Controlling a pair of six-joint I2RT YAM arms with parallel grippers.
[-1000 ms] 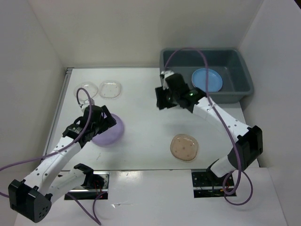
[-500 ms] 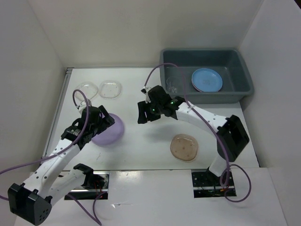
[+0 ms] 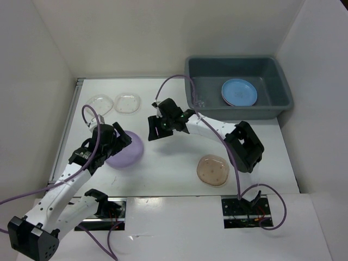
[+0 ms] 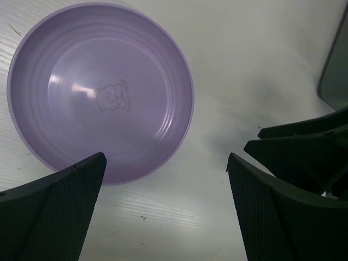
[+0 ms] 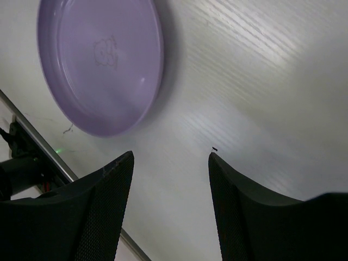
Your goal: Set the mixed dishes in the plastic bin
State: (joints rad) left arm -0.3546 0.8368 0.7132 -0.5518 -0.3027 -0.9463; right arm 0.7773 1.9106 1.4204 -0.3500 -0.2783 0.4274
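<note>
Lavender plate [image 4: 100, 89] flat on worktop [image 4: 261, 54], well apart from plastic bin [image 3: 209, 76]. Left gripper [image 4: 166, 157] spread wide over its rim; right gripper [image 5: 171, 155] likewise spread, near. Suggest: one arm pinches rim, other yields.

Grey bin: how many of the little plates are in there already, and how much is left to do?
The blue plate and a clear dish lie in the bin. Nothing is held: the left gripper and the right gripper are both open, near the lavender plate on the table. Also waiting on the table are the tan speckled plate and two clear plates.
</note>
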